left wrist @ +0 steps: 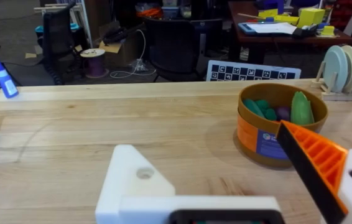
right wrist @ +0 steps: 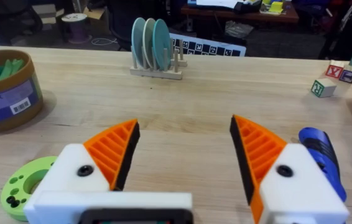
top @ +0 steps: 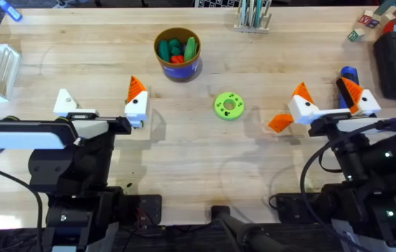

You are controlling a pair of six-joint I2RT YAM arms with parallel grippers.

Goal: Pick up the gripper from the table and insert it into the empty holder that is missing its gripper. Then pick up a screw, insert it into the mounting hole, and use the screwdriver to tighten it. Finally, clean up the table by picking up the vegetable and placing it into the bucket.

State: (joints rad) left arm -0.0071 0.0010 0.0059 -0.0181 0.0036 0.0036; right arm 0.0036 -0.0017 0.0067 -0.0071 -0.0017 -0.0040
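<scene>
Overhead: loose gripper [top: 279, 122] finger by right hand [top: 327, 103].

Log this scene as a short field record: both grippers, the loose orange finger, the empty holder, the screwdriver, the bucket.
left gripper: open; one orange finger fitted, one mount bare
holder: white mount on the left gripper, no finger in it
mounting hole: no screw seen in it
loose orange finger: lying on the table close by the right gripper
right gripper: open; both orange fingers fitted
screwdriver: blue, on the table just beyond the right gripper
bucket: upright, far middle of the table, green and red toys inside
</scene>
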